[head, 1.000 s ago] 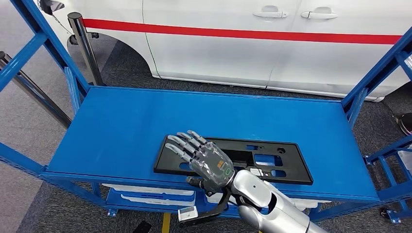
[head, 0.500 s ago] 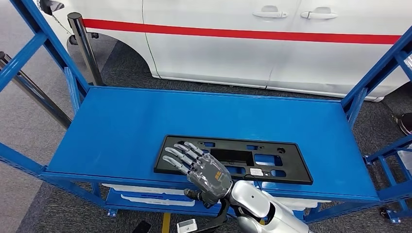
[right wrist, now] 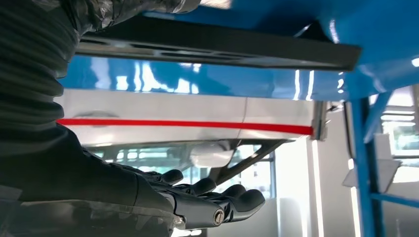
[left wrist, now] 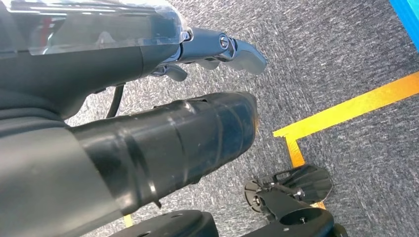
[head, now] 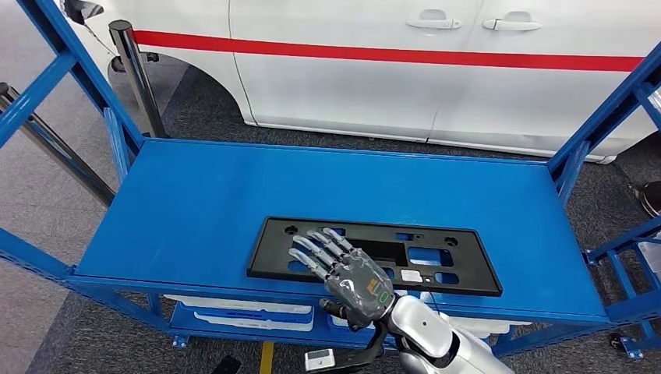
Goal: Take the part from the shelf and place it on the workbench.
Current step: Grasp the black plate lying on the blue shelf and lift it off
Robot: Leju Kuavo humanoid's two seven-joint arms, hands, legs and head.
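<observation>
Right robot hand point(head: 351, 274), fingers spread and holding nothing, hovers over a flat black plastic panel with cut-outs point(head: 436, 253) on the blue metal shelf point(head: 195, 202); likely light, stiff, best gripped at its near edge.

The blue shelf point(head: 195, 210) carried one flat black part point(head: 436, 253), lying near its front edge, right of the middle, long side along that edge. White pieces point(head: 234, 312) lay on the tier below.
</observation>
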